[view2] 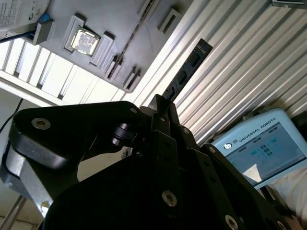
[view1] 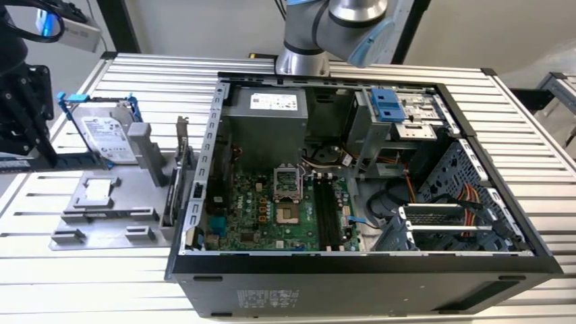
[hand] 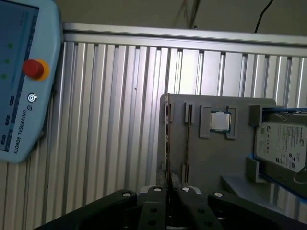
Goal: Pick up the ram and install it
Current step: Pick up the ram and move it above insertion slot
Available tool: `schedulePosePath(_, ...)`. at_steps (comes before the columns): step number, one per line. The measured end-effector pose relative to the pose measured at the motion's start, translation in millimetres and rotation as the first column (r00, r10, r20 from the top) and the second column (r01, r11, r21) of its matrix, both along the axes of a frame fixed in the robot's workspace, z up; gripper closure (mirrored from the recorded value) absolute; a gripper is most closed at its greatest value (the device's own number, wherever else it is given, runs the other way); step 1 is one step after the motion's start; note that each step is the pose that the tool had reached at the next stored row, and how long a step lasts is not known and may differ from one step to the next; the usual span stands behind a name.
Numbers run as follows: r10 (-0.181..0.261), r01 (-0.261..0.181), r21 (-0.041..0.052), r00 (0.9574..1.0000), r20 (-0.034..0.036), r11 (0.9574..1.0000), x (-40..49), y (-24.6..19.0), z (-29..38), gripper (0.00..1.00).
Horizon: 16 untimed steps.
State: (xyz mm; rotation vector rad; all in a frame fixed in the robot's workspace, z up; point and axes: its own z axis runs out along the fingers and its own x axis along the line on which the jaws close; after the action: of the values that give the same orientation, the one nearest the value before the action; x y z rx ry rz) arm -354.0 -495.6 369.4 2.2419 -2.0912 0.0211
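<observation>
Ram (view2: 187, 67) is being gripped at one end by the black gripper (view2: 160, 103), whose jaws are closed tightly onto it. In the second wrist view it is being shown as a long, thin, dark board with a row of black chips; in the first wrist view it is being seen edge-on. It is being held over the ribbed aluminium table (hand: 110, 120), just beside the matte grey holder tray (hand: 216, 158), where a square silver processor (hand: 220, 121) and a hard drive (hand: 283, 143) are being kept.

Lettering marks the teach pendant (hand: 24, 96); printed labels sit on the hard drive (hand: 283, 143).
</observation>
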Motion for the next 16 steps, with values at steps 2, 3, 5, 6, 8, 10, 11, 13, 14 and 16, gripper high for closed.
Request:
schedulePosePath(2,0.000,0.000,0.0000,1.0000,0.0000,1.0000,0.0,0.0,1.1,1.00)
schedulePosePath(3,0.000,0.000,0.0000,1.0000,0.0001,1.0000,0.0,0.0,1.6,1.00)
schedulePosePath(5,0.000,0.000,0.0000,1.0000,0.0000,1.0000,0.0,0.0,2.7,1.00)
schedulePosePath(6,0.000,0.000,0.0000,1.0000,0.0000,1.0000,0.0,0.0,3.4,1.00)
schedulePosePath(8,0.000,0.000,0.0000,1.0000,0.0000,1.0000,0.1,0.0,4.8,1.00)
schedulePosePath(10,0.000,0.000,0.0001,1.0000,0.0001,1.0000,0.0,0.0,6.3,1.00)
schedulePosePath(11,0.000,0.000,0.0001,1.0000,0.0001,1.0000,0.0,0.0,7.0,1.00)
schedulePosePath(13,0.000,0.000,0.0000,1.0000,0.0000,1.0000,0.0,0.0,8.7,1.00)
schedulePosePath(14,0.000,0.000,0.0000,1.0000,0.0000,1.0000,0.0,0.0,9.6,1.00)
schedulePosePath(16,0.000,0.000,0.0000,1.0000,0.0000,1.0000,0.0,0.0,11.2,1.00)
